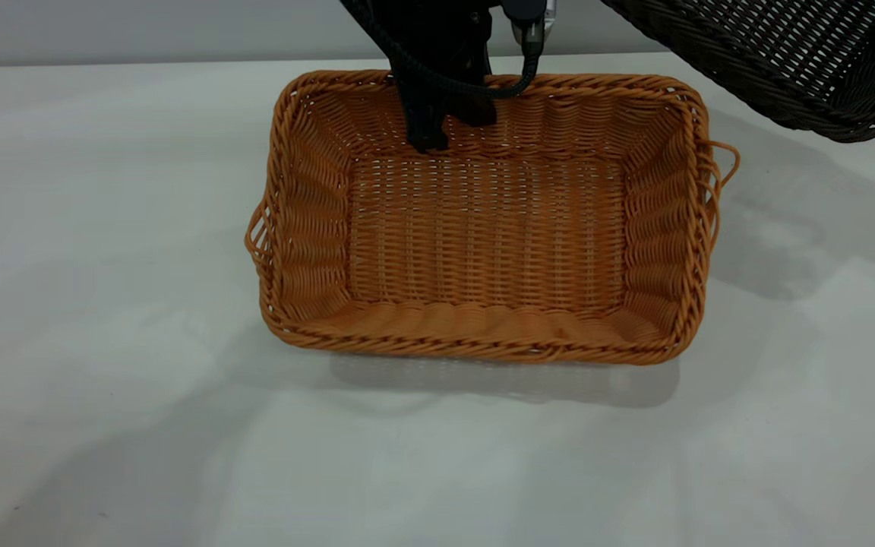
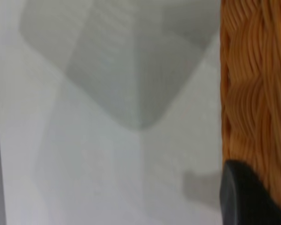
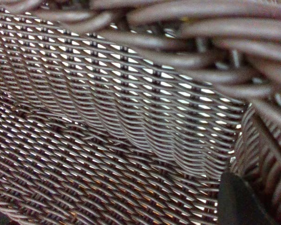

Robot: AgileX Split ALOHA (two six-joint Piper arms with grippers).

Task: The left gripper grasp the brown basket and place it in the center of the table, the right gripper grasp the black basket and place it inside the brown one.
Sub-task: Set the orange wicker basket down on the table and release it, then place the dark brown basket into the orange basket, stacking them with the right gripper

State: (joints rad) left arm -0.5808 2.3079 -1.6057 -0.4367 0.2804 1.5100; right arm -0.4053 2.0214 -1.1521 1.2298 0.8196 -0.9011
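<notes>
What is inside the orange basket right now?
The brown basket holds no objects: bare woven floor shows. Only the left end effector reaches over its far rim, hiding a bit of that wall. The black basket hangs above the table, outside it.

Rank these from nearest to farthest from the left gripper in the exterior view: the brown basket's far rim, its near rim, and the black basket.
1. Far rim of the brown basket: left gripper straddles it.
2. Near rim: opposite long side, towards the camera.
3. Black basket: raised, upper right corner.
</notes>
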